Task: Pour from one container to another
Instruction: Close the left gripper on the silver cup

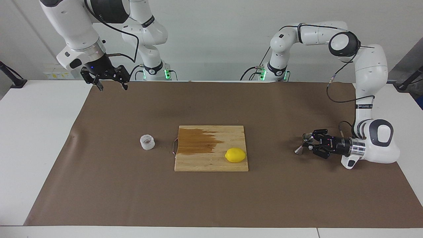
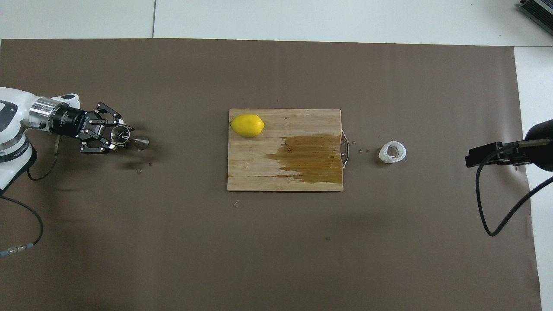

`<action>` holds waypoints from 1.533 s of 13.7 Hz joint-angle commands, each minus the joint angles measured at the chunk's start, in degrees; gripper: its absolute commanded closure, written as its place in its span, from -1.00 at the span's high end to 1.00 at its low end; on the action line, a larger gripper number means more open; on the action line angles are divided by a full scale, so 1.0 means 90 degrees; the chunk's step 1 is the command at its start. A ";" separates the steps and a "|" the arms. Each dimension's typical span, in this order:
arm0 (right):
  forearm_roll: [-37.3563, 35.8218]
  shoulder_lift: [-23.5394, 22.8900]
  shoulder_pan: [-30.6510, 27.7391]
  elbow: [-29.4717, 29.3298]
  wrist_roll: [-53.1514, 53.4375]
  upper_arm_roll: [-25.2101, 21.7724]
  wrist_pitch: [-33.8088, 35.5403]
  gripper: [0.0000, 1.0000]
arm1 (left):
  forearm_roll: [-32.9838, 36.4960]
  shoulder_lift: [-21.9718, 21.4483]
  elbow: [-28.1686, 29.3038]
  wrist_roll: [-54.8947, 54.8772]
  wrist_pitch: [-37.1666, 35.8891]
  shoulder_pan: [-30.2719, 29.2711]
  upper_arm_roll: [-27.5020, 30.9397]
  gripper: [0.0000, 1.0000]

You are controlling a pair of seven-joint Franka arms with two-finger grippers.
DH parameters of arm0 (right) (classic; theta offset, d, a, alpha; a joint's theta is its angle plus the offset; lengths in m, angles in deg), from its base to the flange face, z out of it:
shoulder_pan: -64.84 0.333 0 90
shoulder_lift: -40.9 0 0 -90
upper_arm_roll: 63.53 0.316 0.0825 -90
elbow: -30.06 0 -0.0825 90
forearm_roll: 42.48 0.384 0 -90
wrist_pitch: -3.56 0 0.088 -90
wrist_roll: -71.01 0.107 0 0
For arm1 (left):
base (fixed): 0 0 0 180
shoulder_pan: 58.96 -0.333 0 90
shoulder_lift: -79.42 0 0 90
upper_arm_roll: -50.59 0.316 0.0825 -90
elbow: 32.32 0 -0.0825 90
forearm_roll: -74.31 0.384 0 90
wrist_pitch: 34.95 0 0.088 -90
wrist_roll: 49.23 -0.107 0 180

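Note:
The small translucent white plastic cup [image 1: 147,142] [image 2: 392,152] stands on the brown mat beside the cutting board's handle, toward the right arm's end. The silver hourglass jigger [image 1: 300,149] [image 2: 140,141] stands on the mat toward the left arm's end. My left gripper [image 1: 309,141] [image 2: 120,137] lies low and level over the mat and is shut on the jigger's upper cone. My right gripper [image 1: 112,86] waits open and empty, raised above the mat's edge near its own base.
A wooden cutting board [image 1: 211,163] [image 2: 259,172] with a dark wet patch lies mid-table. A lemon [image 1: 235,155] [image 2: 247,125] rests on it at the corner nearer the jigger. A few droplets dot the mat by the jigger and the cup.

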 commanded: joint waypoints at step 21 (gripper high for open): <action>0.0139 0.0058 -0.0072 0.0059 0.0028 0.0027 0.0047 1.00 | -0.0173 -0.0051 0.0103 0.0016 0.0028 -0.0022 -0.0219 -0.97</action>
